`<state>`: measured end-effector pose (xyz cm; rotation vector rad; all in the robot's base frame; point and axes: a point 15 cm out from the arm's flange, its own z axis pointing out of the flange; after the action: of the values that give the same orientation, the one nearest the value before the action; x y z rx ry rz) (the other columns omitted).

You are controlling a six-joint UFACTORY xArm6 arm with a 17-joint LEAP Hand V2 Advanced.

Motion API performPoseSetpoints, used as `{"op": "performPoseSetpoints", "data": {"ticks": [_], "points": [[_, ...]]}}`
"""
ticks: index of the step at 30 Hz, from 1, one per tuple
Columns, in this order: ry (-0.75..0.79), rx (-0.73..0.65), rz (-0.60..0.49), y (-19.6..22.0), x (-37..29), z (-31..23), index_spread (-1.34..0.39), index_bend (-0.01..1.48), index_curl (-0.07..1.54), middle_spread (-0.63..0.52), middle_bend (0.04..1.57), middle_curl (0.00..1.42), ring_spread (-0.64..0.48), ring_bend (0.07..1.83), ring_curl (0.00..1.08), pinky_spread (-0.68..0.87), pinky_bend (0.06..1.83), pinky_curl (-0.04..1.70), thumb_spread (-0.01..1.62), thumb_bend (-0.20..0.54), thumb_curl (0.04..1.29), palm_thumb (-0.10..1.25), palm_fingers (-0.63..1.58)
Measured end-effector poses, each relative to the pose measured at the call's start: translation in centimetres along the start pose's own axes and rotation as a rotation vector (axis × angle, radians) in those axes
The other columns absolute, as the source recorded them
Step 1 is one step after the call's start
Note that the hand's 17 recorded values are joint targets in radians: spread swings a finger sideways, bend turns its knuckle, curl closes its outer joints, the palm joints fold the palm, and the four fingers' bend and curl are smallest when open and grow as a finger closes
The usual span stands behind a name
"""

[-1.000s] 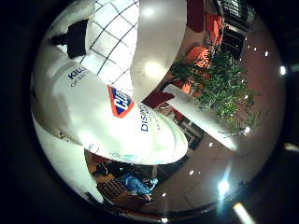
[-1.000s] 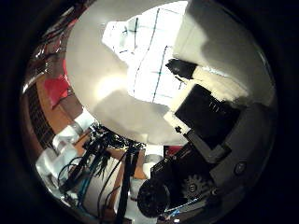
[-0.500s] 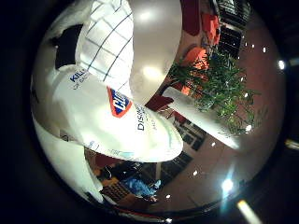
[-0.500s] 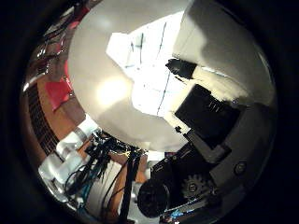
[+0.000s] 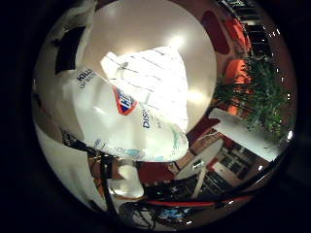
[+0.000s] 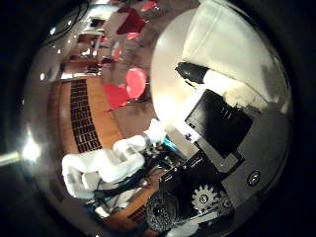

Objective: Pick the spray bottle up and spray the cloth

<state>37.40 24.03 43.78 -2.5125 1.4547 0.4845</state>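
Lounge or café, red chairs, potted plant

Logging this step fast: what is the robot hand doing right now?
Robot hand: shut on the spray bottle, held above the checked cloth.

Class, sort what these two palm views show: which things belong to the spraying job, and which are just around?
Job: spray bottle, held close to the palm; checked cloth on the round table; hand.

Around: potted plant; red chairs.
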Motion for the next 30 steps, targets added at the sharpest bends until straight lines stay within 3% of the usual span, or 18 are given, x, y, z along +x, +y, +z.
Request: {"op": "performPoseSetpoints", "data": {"ticks": [4,9,14,18,30], "points": [[-0.172,0.111,-0.043,-1.2,-3.6,-1.4,-0.20,1.17,0.71,-0.09,1.38,0.63,-0.16,1.48,0.60,-0.22,1.03,1.29,0.84,-0.016,0.82,1.04,1.18],[-0.339,0.196,-0.071,-1.8,-5.1,0.7,-0.20,1.17,0.71,-0.09,1.38,0.63,-0.16,1.48,0.60,-0.22,1.03,1.29,0.84,-0.015,0.83,1.04,1.18],[-0.499,0.275,-0.165,-2.1,-6.2,3.6,-0.20,1.18,0.71,-0.09,1.38,0.63,-0.16,1.48,0.59,-0.23,1.02,1.30,0.82,-0.017,0.83,1.04,1.18],[-0.580,0.333,-0.227,-2.1,-5.7,7.0,-0.20,1.18,0.71,-0.08,1.38,0.63,-0.16,1.48,0.59,-0.23,1.02,1.31,0.81,-0.017,0.84,1.04,1.18],[-0.699,0.407,-0.282,-0.7,-3.6,15.5,-0.19,1.17,0.72,-0.08,1.38,0.63,-0.16,1.48,0.59,-0.23,1.01,1.31,0.78,-0.026,0.84,1.00,1.19]]}}
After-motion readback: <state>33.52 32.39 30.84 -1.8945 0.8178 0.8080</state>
